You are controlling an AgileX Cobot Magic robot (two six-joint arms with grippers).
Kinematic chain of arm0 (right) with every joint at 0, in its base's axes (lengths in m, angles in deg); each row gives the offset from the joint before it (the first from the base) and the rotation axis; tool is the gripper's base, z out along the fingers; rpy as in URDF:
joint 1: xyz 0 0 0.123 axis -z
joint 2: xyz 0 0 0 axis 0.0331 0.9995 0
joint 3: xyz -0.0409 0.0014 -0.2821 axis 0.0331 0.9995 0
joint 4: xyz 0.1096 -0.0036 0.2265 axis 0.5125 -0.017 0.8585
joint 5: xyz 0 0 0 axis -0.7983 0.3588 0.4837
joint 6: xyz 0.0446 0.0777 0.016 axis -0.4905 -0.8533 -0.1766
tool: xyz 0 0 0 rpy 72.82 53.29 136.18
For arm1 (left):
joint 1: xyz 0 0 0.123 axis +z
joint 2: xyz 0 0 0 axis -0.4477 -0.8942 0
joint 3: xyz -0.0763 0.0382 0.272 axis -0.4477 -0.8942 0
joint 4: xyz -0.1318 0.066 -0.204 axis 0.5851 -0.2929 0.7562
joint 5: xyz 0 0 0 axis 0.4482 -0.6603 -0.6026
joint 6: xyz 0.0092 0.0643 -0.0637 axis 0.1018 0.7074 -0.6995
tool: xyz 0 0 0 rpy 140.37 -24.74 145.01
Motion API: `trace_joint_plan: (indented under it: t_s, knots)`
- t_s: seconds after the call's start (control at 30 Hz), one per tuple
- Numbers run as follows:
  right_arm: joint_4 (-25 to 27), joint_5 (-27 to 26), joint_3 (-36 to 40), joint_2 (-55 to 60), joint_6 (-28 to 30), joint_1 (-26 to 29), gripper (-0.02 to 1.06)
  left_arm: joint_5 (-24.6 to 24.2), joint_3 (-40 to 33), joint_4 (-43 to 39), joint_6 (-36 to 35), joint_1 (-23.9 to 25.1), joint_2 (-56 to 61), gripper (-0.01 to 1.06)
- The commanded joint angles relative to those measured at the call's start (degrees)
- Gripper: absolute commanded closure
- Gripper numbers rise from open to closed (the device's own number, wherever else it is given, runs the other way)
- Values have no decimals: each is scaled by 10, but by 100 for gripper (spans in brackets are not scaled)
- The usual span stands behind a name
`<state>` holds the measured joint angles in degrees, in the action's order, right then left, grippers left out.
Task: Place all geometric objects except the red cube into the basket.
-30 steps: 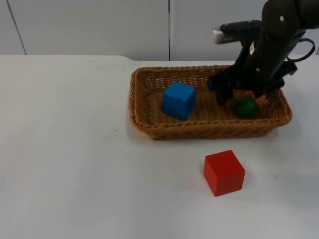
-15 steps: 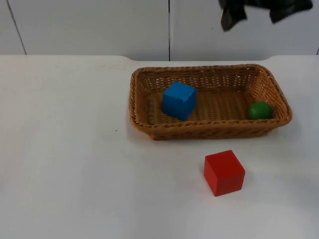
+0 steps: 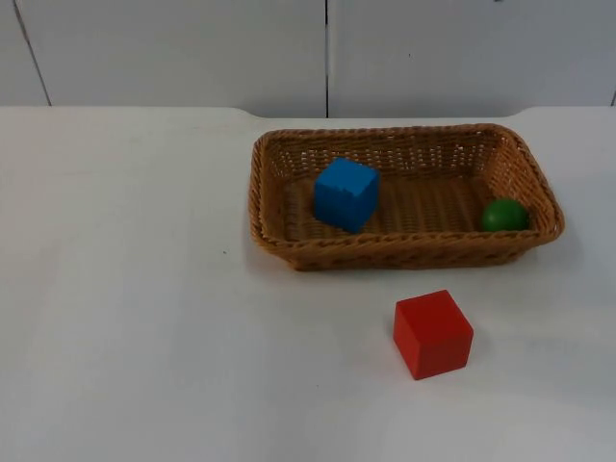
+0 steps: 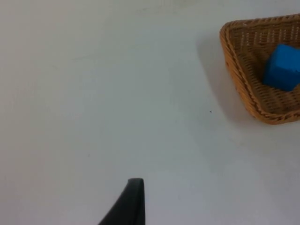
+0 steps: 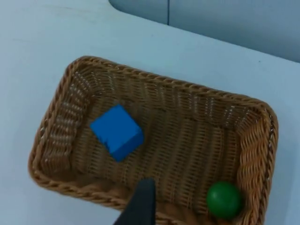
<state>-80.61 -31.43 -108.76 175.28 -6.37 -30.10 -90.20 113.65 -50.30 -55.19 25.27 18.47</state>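
Observation:
A wicker basket (image 3: pixel 404 252) stands at the table's middle right. Inside it, a blue cube (image 3: pixel 345 193) rests toward the left end and a green ball (image 3: pixel 503 215) lies against the right wall. In front of the basket, a red cube (image 3: pixel 432 333) sits on the table. My right gripper (image 5: pixel 139 204) hovers high over the basket's (image 5: pixel 51 136) near rim, with the blue cube (image 5: pixel 116 132) and green ball (image 5: pixel 224 199) below it. My left gripper (image 4: pixel 132 204) waits over bare table, left of the basket (image 4: pixel 243 89) and blue cube (image 4: pixel 282 73).
The white table top (image 3: pixel 125 289) stretches out left of and in front of the basket. A grey partition wall (image 3: pixel 192 48) closes the far edge.
The right arm has lifted out of the basket and gone up out of the top view. The green ball, let go, has rolled to the basket's right end.

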Motion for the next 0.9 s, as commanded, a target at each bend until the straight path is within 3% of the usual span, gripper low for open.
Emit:
trace_joint_plan:
  t_s: [0.0,0.13,0.43,0.87]
  knots:
    - [0,-26,30,-32,3,-7,21,6,-2,5,3,2,14,0]
    - [-2,-43,109,-124,3,-36,21,0,-2,5,3,2,72,0]
    - [-3,-43,190,-253,3,-90,21,-39,-2,8,3,2,184,0]
    - [-1,-41,343,-471,-2,-97,21,-104,-2,19,3,2,310,0]
